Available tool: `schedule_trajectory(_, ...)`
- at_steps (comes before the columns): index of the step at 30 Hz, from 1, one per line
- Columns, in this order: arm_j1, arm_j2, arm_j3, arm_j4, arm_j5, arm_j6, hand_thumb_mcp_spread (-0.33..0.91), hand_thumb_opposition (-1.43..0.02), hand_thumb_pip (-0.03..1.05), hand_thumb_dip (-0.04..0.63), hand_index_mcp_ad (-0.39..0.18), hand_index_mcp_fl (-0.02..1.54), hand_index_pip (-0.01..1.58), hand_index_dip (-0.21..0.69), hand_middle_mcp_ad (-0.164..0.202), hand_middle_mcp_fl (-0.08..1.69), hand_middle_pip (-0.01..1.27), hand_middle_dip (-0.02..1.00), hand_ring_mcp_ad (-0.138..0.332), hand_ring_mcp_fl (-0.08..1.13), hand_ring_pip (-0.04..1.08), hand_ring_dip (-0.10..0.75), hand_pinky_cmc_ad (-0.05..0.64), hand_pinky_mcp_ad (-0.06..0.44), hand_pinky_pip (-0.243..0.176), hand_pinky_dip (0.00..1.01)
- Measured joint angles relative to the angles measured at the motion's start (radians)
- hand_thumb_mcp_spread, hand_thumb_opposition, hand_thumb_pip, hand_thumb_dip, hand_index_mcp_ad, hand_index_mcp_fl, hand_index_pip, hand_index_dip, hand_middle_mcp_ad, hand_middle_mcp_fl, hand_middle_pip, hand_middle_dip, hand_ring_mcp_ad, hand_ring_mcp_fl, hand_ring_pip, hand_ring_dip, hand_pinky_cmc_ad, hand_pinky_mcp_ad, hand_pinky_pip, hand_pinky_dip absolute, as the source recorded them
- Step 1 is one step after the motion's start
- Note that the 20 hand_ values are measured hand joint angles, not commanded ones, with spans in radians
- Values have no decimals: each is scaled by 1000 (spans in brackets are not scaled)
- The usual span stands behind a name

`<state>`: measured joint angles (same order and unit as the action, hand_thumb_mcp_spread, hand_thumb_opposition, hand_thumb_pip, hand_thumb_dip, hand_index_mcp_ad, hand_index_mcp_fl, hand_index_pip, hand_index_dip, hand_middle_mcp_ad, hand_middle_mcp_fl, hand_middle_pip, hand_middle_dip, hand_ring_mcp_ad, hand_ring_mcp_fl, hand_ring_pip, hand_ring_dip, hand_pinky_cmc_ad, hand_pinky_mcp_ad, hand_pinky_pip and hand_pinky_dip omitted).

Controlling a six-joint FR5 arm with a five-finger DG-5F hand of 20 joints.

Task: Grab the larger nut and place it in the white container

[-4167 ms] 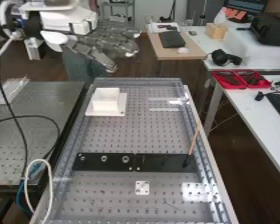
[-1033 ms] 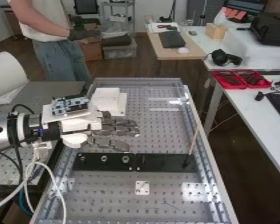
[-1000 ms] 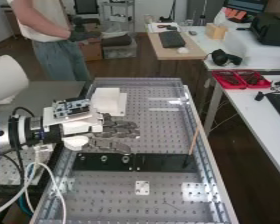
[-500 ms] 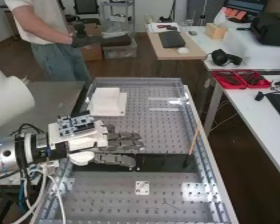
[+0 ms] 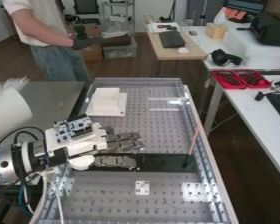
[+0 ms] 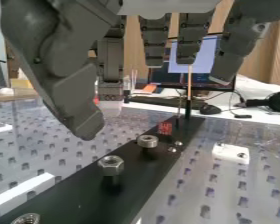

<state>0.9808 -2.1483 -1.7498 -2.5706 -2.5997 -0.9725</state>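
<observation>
Open and empty, the hand [image 5: 124, 144] hangs low above the black strip [image 5: 167, 162], likely to close round the larger nut [image 6: 148, 141]; the white container [image 5: 105, 105] stands far left.

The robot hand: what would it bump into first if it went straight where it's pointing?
Probably the thin stick standing near the end of the black bar. The robot hand points roughly that way, but its height is unclear.

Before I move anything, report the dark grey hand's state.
Dark grey hand: open, fingers extended, holding nothing, above the long flat black strip.
</observation>
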Motion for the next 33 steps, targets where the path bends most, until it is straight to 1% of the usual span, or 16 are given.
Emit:
schedule_trajectory(14,-15,-51,39,-7,-30,-7,339,-866,791,206,-166,17,1552,31,91,0,119,202,152,-2,127,119,367,309,-87,475)
schedule_trajectory(23,-19,-65,43,-8,-31,-10,339,-866,794,206,-166,17,1548,31,91,0,124,194,152,-2,131,119,367,309,-87,471)
schedule_trajectory(25,-19,-67,43,-8,-32,-11,339,-866,794,206,-166,17,1553,35,91,0,124,194,152,-2,131,119,367,309,-87,490)
schedule_trajectory(27,-19,-69,44,-9,-33,-13,339,-866,796,206,-166,17,1552,24,91,0,124,194,152,0,131,119,367,309,-87,487)
schedule_trajectory(28,-19,-70,43,-10,-34,-13,339,-866,796,206,-166,17,1552,24,91,0,124,194,155,-2,152,119,367,309,-87,490)
schedule_trajectory(33,-20,-73,45,-9,-38,-12,339,-866,796,206,-166,17,1552,24,91,0,124,194,152,2,150,119,367,311,-87,494)
